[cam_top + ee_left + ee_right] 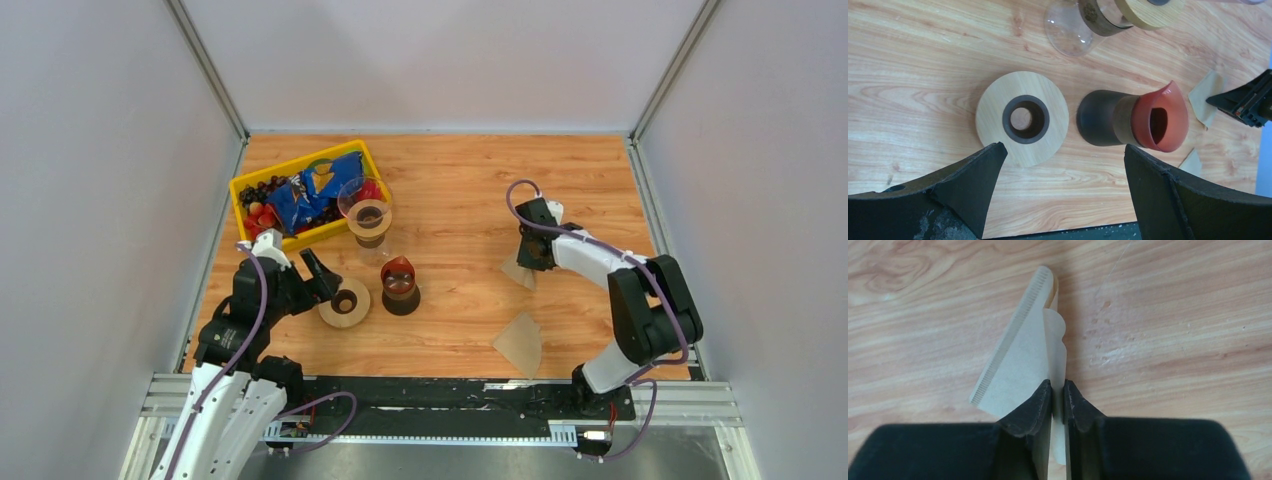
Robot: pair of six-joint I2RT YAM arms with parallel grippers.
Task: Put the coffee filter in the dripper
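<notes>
My right gripper (533, 252) is shut on the coffee filter (517, 271), a thin tan paper fan, at the table's right middle. In the right wrist view the filter (1020, 357) lies on the wood, one side pinched up between the fingertips (1058, 386). The dripper (366, 213), a clear cone with a small wooden collar, is by the yellow bin's near corner, far to the left of the filter. It shows at the top of the left wrist view (1070, 30). My left gripper (325, 278) is open and empty beside the tan ring disc (345, 303).
A dark red-brown piece with a black base (400, 284) stands right of the ring disc. A second paper filter (520, 343) lies flat near the front. The yellow bin (243, 186) at the back left holds snack packs and fruit. Grey walls enclose the table.
</notes>
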